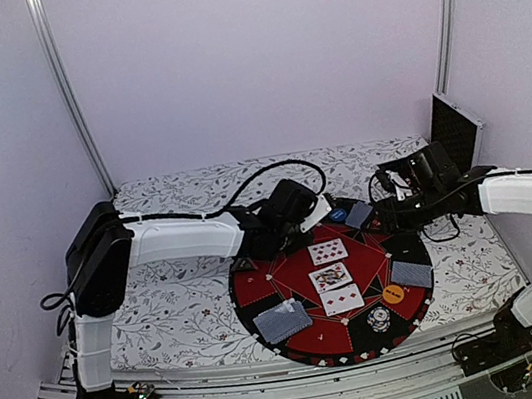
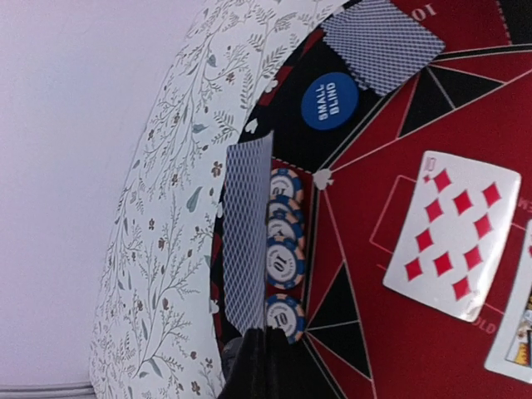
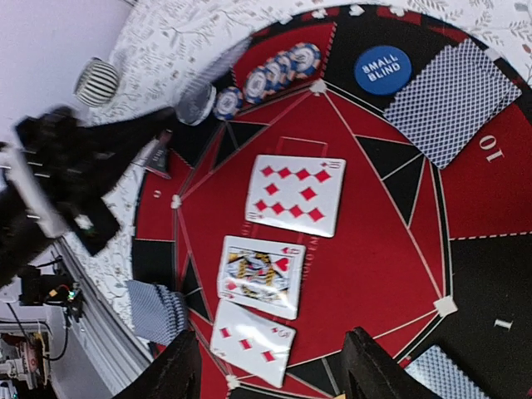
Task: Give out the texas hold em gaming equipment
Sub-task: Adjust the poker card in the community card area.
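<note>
My left gripper is shut on a grey-blue-backed card, held on edge over a row of blue poker chips at the mat's far-left rim. In the top view it is at that rim. My right gripper is open and empty to the right of the face-up cards: a ten of diamonds, a heart court card and a low diamond. The blue small-blind disc lies beside face-down cards. The deck, an orange disc and a dark chip lie near the front.
The large round red-and-black mat lies on a floral cloth. More face-down cards lie at its right. A small dark triangle sits at its left rim. A black box stands at the back right, with cables nearby.
</note>
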Robot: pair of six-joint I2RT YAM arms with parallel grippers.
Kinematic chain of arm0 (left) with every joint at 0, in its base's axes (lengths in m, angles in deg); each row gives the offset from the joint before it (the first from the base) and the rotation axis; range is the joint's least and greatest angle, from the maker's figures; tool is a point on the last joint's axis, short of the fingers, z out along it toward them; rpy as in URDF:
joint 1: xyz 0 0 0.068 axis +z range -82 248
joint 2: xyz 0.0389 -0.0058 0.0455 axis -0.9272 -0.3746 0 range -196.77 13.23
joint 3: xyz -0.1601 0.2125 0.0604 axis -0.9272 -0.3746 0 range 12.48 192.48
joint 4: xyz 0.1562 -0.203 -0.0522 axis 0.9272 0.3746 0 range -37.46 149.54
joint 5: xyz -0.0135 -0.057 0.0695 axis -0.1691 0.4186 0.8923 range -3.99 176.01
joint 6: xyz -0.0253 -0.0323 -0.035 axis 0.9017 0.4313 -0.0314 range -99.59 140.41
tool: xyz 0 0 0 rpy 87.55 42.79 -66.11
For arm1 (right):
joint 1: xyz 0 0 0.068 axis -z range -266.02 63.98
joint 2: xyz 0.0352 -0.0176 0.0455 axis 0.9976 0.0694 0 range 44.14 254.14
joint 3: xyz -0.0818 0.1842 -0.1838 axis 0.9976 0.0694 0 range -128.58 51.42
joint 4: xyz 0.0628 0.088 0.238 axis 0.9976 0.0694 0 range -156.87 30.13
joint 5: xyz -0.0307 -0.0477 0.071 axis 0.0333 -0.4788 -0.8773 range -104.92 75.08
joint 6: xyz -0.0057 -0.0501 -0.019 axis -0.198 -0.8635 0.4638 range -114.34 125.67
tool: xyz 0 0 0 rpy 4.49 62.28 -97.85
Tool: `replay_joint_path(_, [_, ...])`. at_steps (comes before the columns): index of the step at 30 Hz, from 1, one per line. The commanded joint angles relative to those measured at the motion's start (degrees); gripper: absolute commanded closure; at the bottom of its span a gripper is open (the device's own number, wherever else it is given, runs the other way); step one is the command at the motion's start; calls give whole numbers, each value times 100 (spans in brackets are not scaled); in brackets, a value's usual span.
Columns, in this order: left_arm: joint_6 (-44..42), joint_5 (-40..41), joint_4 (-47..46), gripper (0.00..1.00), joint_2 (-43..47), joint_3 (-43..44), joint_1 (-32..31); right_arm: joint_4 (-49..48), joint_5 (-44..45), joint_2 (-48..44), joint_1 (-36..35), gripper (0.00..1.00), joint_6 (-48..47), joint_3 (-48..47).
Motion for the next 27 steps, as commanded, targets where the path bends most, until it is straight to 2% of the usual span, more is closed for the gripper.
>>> replay_joint_path(1, [98, 180, -24, 100, 250, 266, 197, -323, -393, 1214, 212, 44, -765, -726])
replay_joint_path(8, [394, 335, -33, 100, 730, -257, 449, -15, -380, 3343, 198, 67, -1685, -2255])
replay_joint_path(11, [379, 398, -52, 100, 833, -434, 458, 10, -377, 3922, 185, 78, -1816, -2739])
replay_joint_path(12, [364, 458, -37, 100, 858, -461, 460, 24, -425, 4115, 170, 87, -1849, -2887])
replay_joint_path(15, [341, 617, -16, 100, 901, -523, 480, 147, -440, 4633, 59, 96, -1932, -3360])
replay_joint_path(20, [456, 544, -17, 100, 1189, -733, 555, 471, -256, 5168, -159, 98, -2155, -3852])
replay_joint_path(27, [450, 581, -65, 100, 1303, -953, 561, 790, -50, 5144, -361, 98, -2383, -3477])
